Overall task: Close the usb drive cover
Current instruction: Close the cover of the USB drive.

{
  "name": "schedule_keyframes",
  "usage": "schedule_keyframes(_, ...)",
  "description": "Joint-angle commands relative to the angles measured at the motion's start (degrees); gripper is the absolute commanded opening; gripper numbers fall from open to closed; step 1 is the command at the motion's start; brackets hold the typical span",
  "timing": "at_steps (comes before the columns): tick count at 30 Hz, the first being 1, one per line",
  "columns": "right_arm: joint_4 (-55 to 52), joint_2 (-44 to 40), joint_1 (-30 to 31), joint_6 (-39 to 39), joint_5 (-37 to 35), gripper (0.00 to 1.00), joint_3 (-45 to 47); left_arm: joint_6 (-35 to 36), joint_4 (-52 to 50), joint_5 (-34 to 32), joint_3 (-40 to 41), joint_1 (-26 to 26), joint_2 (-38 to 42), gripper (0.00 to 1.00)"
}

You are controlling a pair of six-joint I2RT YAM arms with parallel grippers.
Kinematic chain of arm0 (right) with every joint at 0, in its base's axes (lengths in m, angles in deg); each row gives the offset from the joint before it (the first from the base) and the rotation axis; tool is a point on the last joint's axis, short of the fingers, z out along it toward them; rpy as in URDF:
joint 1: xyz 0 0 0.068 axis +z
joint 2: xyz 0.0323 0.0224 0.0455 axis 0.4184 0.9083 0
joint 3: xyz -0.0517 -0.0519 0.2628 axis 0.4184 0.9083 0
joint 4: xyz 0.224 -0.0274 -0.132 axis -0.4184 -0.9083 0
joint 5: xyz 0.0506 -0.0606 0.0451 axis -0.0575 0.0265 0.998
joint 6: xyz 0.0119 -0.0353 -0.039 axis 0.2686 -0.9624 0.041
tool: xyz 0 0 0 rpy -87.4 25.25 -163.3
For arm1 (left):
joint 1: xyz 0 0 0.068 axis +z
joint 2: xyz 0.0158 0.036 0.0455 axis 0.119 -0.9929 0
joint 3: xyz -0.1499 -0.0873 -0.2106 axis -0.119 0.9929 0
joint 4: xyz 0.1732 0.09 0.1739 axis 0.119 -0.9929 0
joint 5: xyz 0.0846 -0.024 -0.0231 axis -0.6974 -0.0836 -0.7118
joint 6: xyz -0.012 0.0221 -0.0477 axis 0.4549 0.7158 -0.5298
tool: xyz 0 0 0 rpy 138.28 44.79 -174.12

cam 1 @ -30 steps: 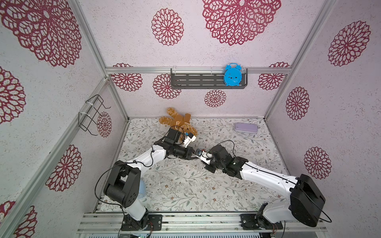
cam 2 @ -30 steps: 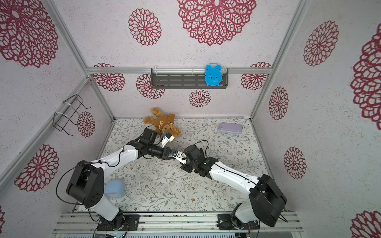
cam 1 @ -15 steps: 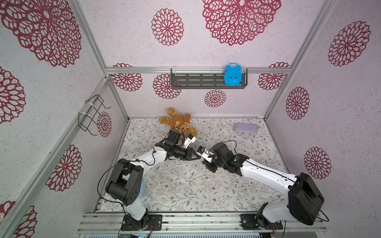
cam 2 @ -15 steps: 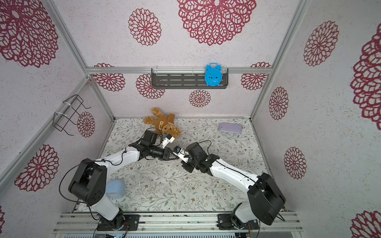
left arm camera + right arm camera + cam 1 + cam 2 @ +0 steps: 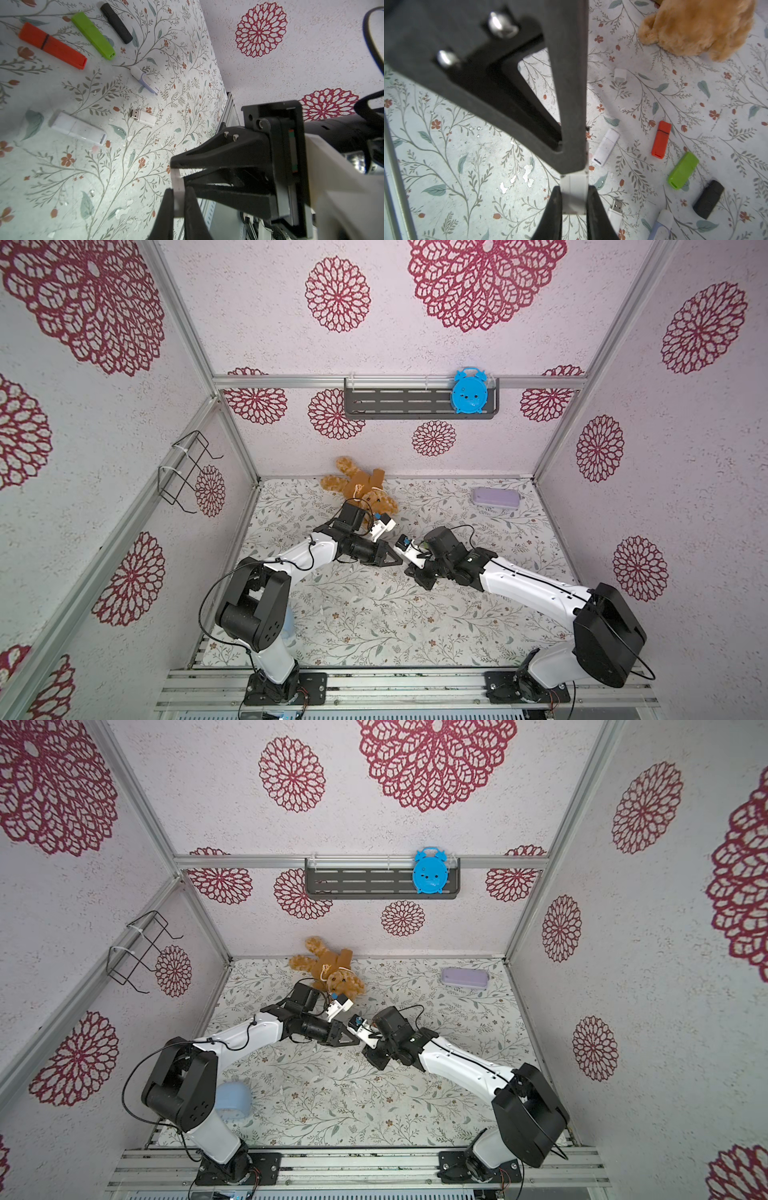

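A small white usb drive (image 5: pixel 178 182) hangs above the table, held from both ends by two grippers meeting tip to tip. My left gripper (image 5: pixel 179 192) is shut on one end. My right gripper (image 5: pixel 574 191) is shut on the other end of the same drive (image 5: pixel 574 187). I cannot tell its cover from its body between the fingers. In both top views the left gripper (image 5: pixel 399 563) and the right gripper (image 5: pixel 409 570) touch over the table's middle, and the drive is hidden between them.
On the table below lie an uncapped white drive (image 5: pixel 614 209), a capped white drive (image 5: pixel 605 147), orange (image 5: pixel 661 139), green (image 5: pixel 683 170) and black (image 5: pixel 708 199) drives, and a loose white cap (image 5: pixel 620 74). A teddy bear (image 5: pixel 359 489) and a lilac case (image 5: pixel 495 497) lie at the back.
Both grippers stay pressed tip to tip, shut on the white drive. Both arms have sunk a little, and the right gripper has turned.
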Motion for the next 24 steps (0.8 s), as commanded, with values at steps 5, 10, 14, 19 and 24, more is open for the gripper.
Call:
schedule_keyframes(5, 30.7, -2.4, 4.3, -10.5, -4.0, 0.02, -4.5, 1.8, -7.1, 9.1, 0.9, -4.6, -3.3, 0.02)
schedule_keyframes(10, 24.3, -0.3, 4.0, -6.4, 4.7, 0.03, -5.6, 1.6, -6.3, 5.6, 2.7, -3.9, -2.4, 0.0)
schedule_keyframes(14, 29.8, 0.4, 4.2, -0.4, 7.6, 0.05, 2.1, -1.5, -1.2, 1.9, 5.7, -3.8, -2.7, 0.0)
schedule_keyframes(19, 38.8, 2.4, 4.8, 3.4, 6.7, 0.06, 9.2, -3.7, 3.9, -1.3, 9.4, -4.1, -4.0, 0.0)
schedule_keyframes(24, 42.3, 7.3, 5.2, 5.3, 7.0, 0.08, 10.0, -4.7, 7.3, -2.5, 11.1, -4.3, -7.0, 0.0)
